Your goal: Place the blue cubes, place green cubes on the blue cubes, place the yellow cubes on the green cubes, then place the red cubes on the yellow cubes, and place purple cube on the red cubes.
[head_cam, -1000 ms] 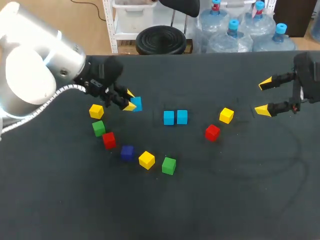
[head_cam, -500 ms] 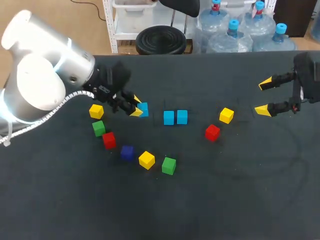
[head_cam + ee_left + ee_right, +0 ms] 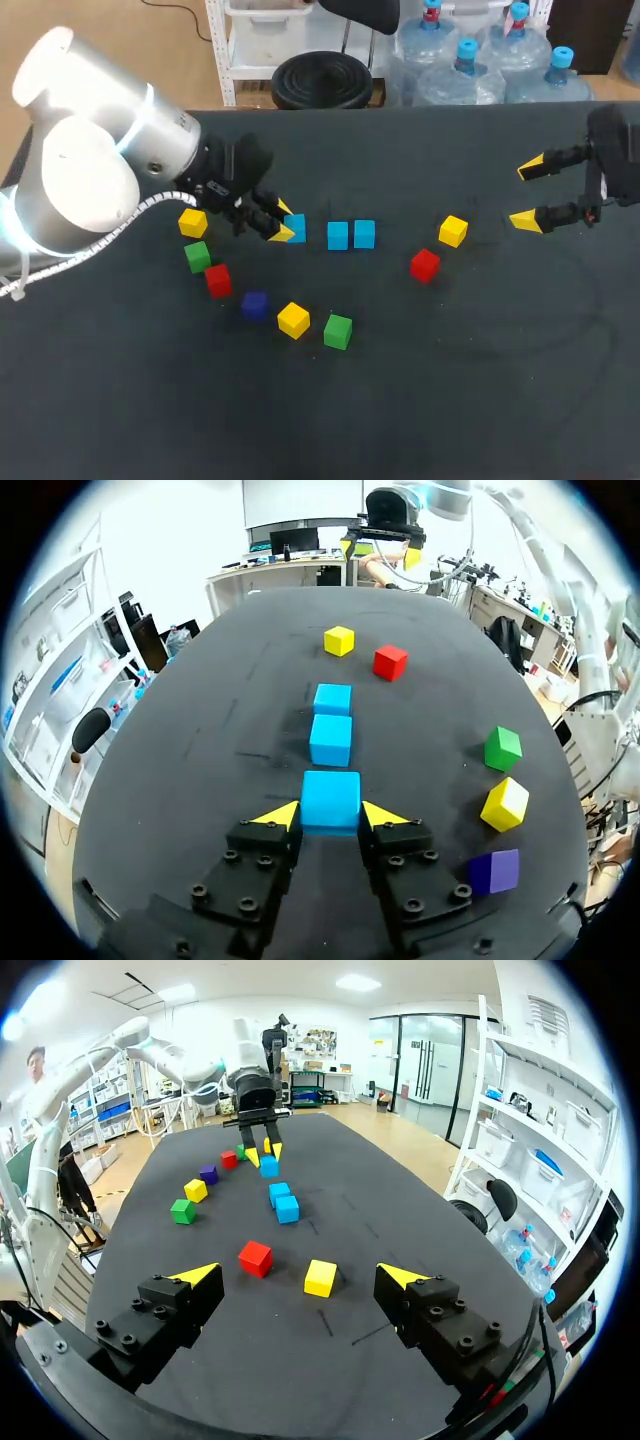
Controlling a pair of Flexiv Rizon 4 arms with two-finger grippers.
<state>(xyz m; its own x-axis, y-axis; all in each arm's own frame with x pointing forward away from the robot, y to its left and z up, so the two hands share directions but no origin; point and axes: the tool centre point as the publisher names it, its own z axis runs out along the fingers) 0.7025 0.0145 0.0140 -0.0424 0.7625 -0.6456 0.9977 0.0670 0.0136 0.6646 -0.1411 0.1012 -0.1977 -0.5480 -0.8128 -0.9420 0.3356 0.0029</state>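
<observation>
My left gripper point(image 3: 284, 224) is shut on a light blue cube point(image 3: 296, 228), low at the table and just left of two more blue cubes point(image 3: 338, 236) point(image 3: 364, 234) that stand side by side. In the left wrist view the held cube point(image 3: 331, 798) sits between the yellow tips, in line with the other two cubes point(image 3: 331, 740) ahead. Loose cubes lie around: yellow point(image 3: 193, 222), green point(image 3: 198, 256), red point(image 3: 218, 281), purple point(image 3: 254, 305), yellow point(image 3: 293, 320), green point(image 3: 338, 331), red point(image 3: 424, 265), yellow point(image 3: 453, 231). At the far right my right gripper point(image 3: 529, 193) hangs open and holds nothing.
In the right wrist view the red cube point(image 3: 255, 1258) and a yellow cube point(image 3: 321, 1277) lie just ahead of the open right gripper point(image 3: 298, 1274). The dark table point(image 3: 480, 380) has bare surface at the front and right.
My left gripper has carried the blue cube to the right, closer to the pair of blue cubes. The right arm has stayed where it was.
</observation>
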